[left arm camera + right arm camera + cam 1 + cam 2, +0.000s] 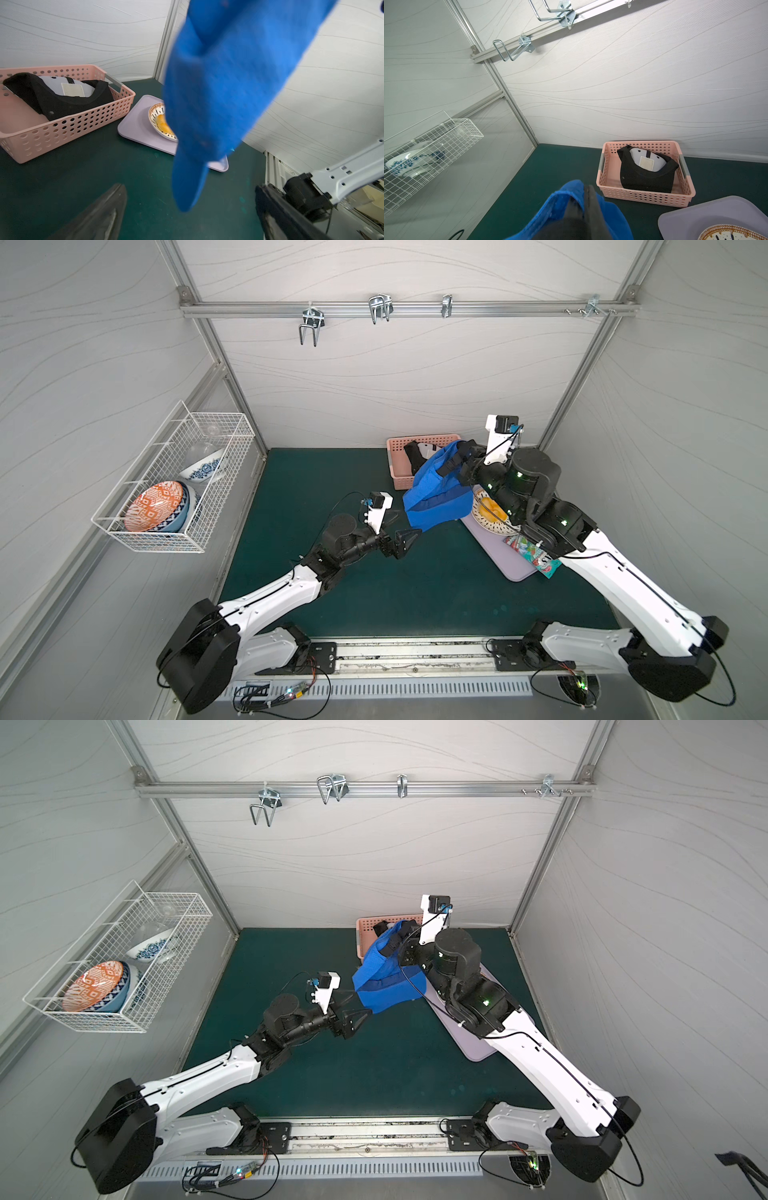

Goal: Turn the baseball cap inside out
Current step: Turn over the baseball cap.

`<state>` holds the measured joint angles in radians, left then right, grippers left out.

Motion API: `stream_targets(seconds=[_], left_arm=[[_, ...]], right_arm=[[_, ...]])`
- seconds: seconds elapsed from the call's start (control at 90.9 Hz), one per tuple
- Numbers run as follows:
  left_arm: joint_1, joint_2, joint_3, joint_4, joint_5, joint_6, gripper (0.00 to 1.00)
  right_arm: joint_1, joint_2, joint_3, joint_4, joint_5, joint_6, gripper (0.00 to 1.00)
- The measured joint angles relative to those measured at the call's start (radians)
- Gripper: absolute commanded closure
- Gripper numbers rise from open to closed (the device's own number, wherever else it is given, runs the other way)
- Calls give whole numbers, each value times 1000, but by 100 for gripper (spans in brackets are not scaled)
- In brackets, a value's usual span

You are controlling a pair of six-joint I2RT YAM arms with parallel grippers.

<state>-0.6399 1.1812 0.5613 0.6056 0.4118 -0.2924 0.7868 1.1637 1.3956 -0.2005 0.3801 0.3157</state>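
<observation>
Two grippers flank a blue baseball cap [436, 493], which hangs in the air above the green mat [374, 593], at about 1 o'clock from the mat's centre in both top views. The right gripper [587, 194] has its fingers pressed together on a fold of the cap's blue fabric near its upper edge — the crown sags below the grip and the brim [187, 187] points down. The left gripper [401, 529] sits at the cap's 7 o'clock, close to the brim, spread wide with nothing between its fingers [99, 214]; the left wrist view shows the brim's tip hanging ahead of them, apart from both. Behind the cap, at 12 o'clock, a pink basket [392, 464] holds a black cap [645, 178]. At the blue cap's 4 o'clock a lilac tray [515, 568] lies on the mat with a patterned bowl [154, 113] on it, something yellow inside. A white wire basket [214, 414] holding bowls [156, 506] hangs on the wall at 9 o'clock.
</observation>
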Motion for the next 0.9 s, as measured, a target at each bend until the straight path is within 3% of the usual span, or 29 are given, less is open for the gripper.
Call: stream_targets(seconds=[0.231,0.506,0.561,0.638,0.737,0.803,0.902], left_arm=[[-32,153,17,128,-20,-30,1],[-94,205,44,229,-16,-69,2],[-102,207,45,240,-13,-78,11],[-108,208,45,241,-18,-83,38],[-120,211,46,240,-68,-77,62],[-125,216,50,242,-111,-75,75],[-129,234,66,244,-166,-76,87]], right_arm=[[0,0,16,-30,4,32,100],[0,0,23,-38,27,41,100],[0,0,23,-39,31,47,100],[0,0,23,-38,31,58,100],[0,0,23,-38,31,79,100],[0,-2,21,-37,31,92,100],[0,-11,6,-38,30,118,100]])
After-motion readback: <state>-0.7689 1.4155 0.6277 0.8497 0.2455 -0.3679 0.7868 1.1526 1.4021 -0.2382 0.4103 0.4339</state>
